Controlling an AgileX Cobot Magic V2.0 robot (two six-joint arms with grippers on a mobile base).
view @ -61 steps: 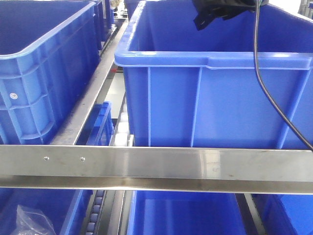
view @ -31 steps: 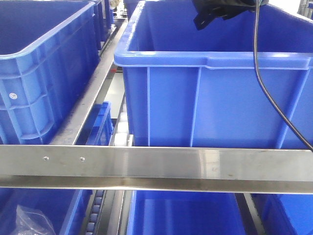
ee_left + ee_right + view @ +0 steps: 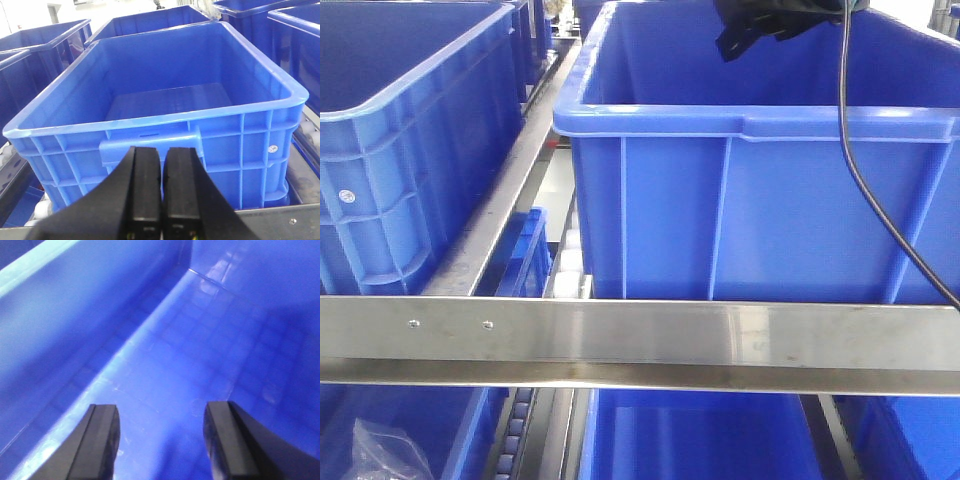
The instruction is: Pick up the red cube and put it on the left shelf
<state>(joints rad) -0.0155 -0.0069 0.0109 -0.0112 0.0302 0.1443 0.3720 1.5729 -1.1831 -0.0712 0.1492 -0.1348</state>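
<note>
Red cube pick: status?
Left pincer shut, empty, facing a blue crate. Right pincer open inside a crate, empty. Red cube not in any view. Nothing blocking.

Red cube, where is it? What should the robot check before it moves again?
1. Red cube in sight: not ok, no view shows it.
2. Right pincer open: ok, fingers wide apart, nothing between them.
3. Right pincer's place: ok, inside a blue crate, above its bare floor.
4. Left pincer state: shut, holding nothing.
5. Crate facing left pincer: ok, nothing inside.
6. Left shelf's front rail free: ok.
</note>
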